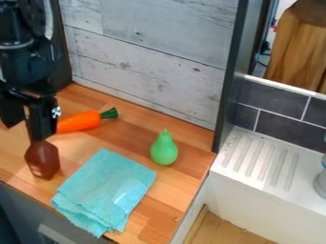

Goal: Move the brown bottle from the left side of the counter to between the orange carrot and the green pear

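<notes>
The black gripper [28, 119] hangs at the left of the camera view, directly over a dark reddish-brown object [43, 159] with a narrow top. That top end meets the gripper's lower part in view; whether it is held cannot be told. Just right of the gripper lies an orange toy carrot [79, 122] with a green top, partly hidden behind the gripper. A folded turquoise cloth [105, 190] lies to the right of the brown object and nearer the front. Farther right, a green pear [164, 148] stands upright on the wooden counter [130, 133].
A whitish wood-plank panel [153, 57] rises behind the counter, with a dark upright post [230, 76] at its right end. Beyond the counter's right edge is a white sink unit with a ridged drainboard [261, 162], and a grey-white object [321, 183] at the far right.
</notes>
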